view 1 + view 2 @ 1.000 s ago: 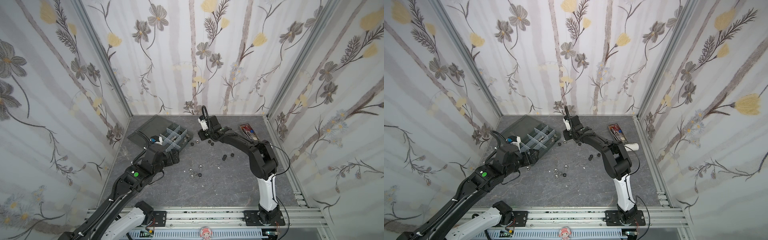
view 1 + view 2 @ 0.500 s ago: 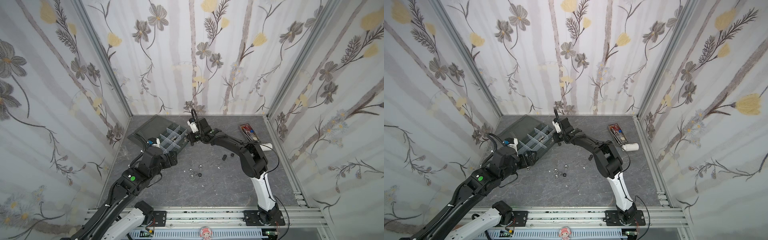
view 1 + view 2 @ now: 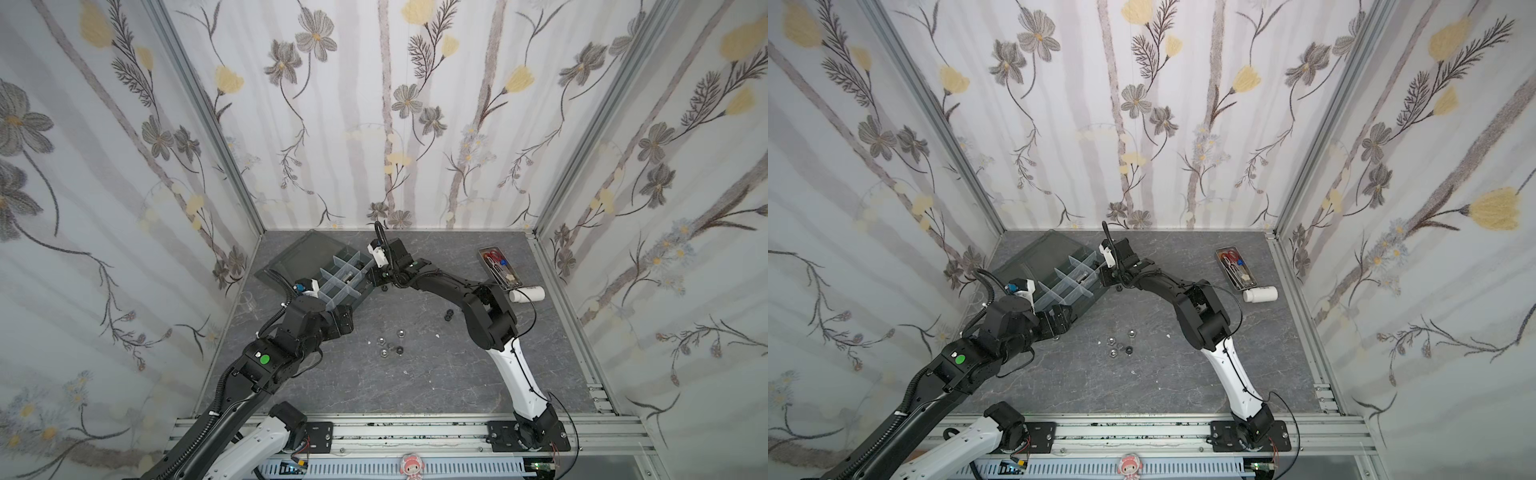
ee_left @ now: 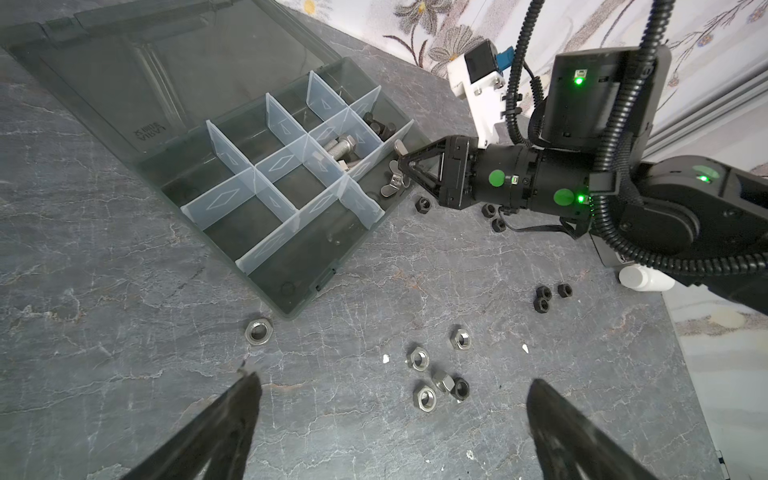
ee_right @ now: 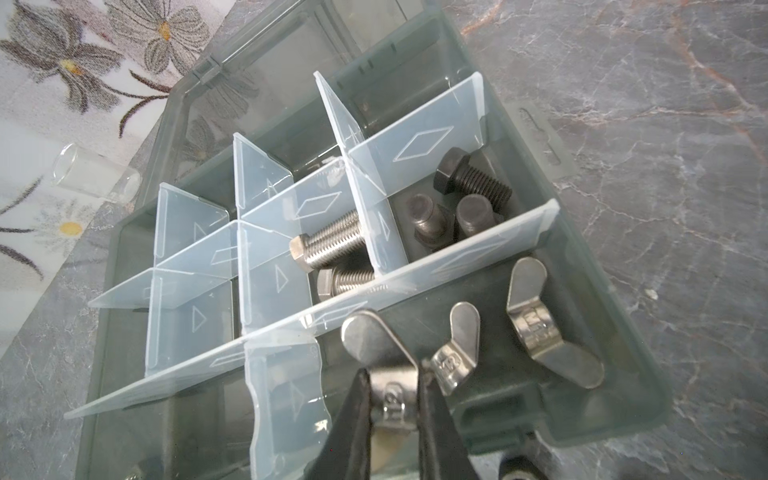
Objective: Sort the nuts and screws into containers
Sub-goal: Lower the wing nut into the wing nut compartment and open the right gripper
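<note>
Right gripper (image 5: 394, 376): fingers pinching silver wing nut (image 5: 365, 336) at corner compartment of smoky-grey plastic organizer box (image 4: 291, 282), far left corner of grey marble table (image 4: 124, 332). Two more wing nuts (image 5: 540, 328) lie in same compartment. Left gripper (image 4: 392, 377): fingers spread wide above loose silver hex nuts (image 4: 419, 359), mid-table.

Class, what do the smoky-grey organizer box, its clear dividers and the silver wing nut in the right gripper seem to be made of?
Smoky-grey organizer box: likely plastic; translucent, see-through walls. Clear dividers: probably frosted plastic with moulded marks. Silver wing nut held by the right gripper: metal, perhaps steel; bright, stamped letters.
</note>
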Controlling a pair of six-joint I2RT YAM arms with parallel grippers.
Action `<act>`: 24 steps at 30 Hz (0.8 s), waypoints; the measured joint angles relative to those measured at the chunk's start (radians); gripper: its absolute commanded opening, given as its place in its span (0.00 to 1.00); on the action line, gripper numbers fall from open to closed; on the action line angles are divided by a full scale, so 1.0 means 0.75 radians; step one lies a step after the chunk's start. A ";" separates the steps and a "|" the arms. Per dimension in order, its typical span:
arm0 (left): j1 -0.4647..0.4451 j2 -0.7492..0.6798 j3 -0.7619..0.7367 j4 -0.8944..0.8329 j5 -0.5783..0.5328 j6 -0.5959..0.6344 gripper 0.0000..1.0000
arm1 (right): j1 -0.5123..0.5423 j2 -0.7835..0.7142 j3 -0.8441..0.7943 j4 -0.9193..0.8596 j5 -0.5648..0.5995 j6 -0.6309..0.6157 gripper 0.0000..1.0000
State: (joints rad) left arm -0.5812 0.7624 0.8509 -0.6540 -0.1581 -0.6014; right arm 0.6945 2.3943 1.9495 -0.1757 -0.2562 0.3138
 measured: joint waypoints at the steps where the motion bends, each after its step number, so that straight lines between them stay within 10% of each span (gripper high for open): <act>1: 0.000 -0.001 0.000 -0.002 0.000 0.000 1.00 | -0.001 0.008 0.012 0.000 0.000 0.000 0.10; 10: 0.001 -0.013 0.002 -0.023 -0.009 0.000 1.00 | -0.009 0.051 0.077 0.001 0.000 0.027 0.37; 24: 0.002 0.167 0.127 -0.051 -0.018 0.069 0.97 | -0.062 -0.163 -0.055 -0.023 0.036 0.023 0.40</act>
State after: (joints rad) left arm -0.5797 0.8879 0.9463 -0.6926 -0.1719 -0.5499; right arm 0.6483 2.2719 1.9083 -0.1928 -0.2295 0.3309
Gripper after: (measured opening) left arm 0.978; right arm 0.406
